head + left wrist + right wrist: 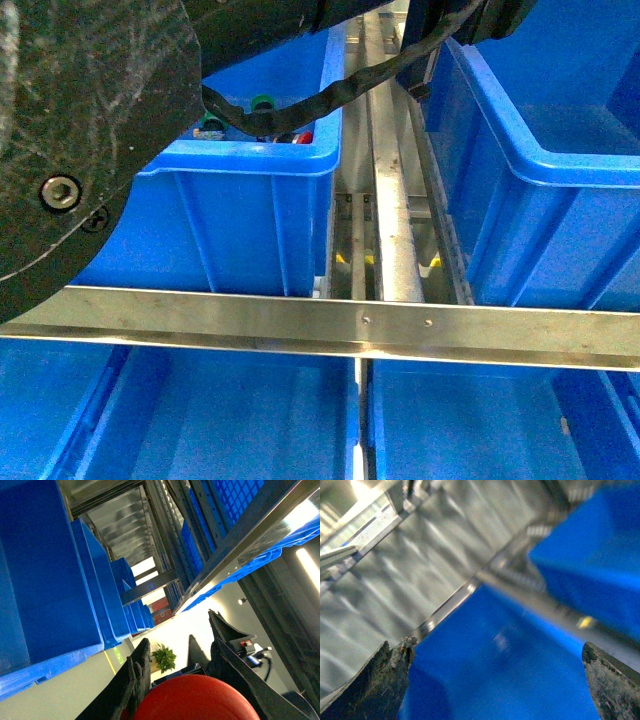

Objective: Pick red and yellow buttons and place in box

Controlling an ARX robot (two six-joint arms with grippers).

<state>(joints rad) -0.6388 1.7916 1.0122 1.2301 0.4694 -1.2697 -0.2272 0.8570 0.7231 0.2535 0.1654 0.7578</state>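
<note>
The left jaws are closed on a small push-button with a round glossy red cap (pixel 195 700). In the left wrist view the cap fills the gap between the two black fingers (pixel 132 680) and is pinched from both sides, presumably so the slick dome cannot roll out while carried. Behind it that camera shows only rows of blue crates, shelf metal and a lit room, not a crate floor. I judge the button is held in the air, on its way to the box rather than being picked.

In the front view the bulky black left arm (pixel 90 120) covers the ten o'clock corner, above the blue plastic supply crate (pixel 240 220). Over that crate's rim show green-capped buttons (pixel 262 103) and a sliver of another red cap (pixel 303 138), so the sorting looks unfinished. A black braided cable (pixel 340 90) sags across the rim towards twelve o'clock.

The right jaws stand wide apart with nothing between them. One dark fingertip (pixel 390 680) sits at each edge of the blurred right wrist view, in front of blue crate plastic and shelf metal, probably just waiting.

Another blue crate (pixel 560 120) lies at two o'clock. More blue crates lie at six o'clock, under the steel cross rail (pixel 350 325). I cannot tell which one is the target box.
</note>
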